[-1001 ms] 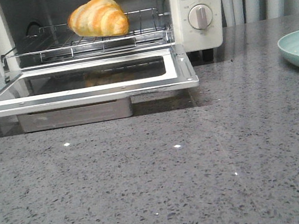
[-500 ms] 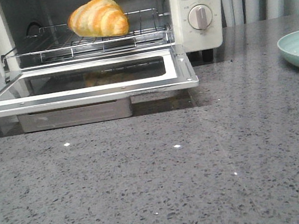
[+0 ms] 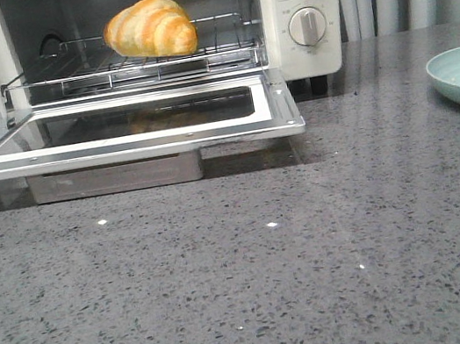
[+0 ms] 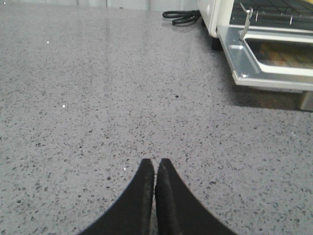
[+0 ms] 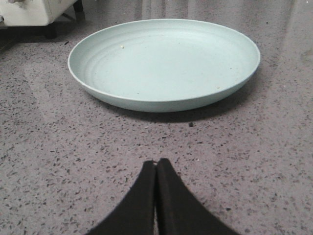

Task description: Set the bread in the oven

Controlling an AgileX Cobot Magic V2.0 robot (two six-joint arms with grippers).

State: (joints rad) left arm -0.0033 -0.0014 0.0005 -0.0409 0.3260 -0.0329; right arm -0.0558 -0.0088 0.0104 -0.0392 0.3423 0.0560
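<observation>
The bread (image 3: 150,28) sat on the rack (image 3: 131,65) inside the oven (image 3: 299,8), door (image 3: 129,127) down. Left gripper (image 4: 154,169) and right gripper (image 5: 156,170) were pressed together, empty, low over the bench (image 3: 316,255). I'd say only closing the door remained: push it up from underneath, evenly.

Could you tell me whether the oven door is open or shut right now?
Open: the door lies dropped flat before the oven, leaving the bread on the rack exposed.
</observation>
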